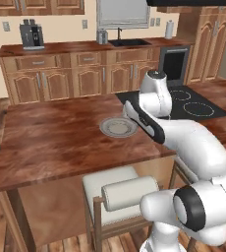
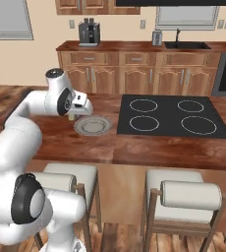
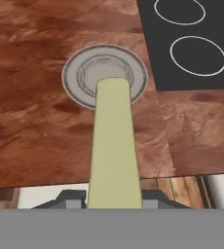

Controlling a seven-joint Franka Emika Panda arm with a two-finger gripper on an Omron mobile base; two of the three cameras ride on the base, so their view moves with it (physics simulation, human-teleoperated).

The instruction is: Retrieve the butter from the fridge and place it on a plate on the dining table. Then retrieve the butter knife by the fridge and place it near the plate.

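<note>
My gripper is shut on the butter, a pale yellow stick that juts out from between the fingers. It hangs above the dining table, and the stick's far end overlaps the near rim of the round grey plate in the hand view. From the left base, the plate lies just left of my hand; from the right base, my gripper hovers at the left edge of the plate. The fridge and the butter knife are out of view.
A black cooktop with white burner rings is set into the tabletop right of the plate. White cushioned stools stand along the near edge. Wood counters with a sink and a coffee machine line the back wall.
</note>
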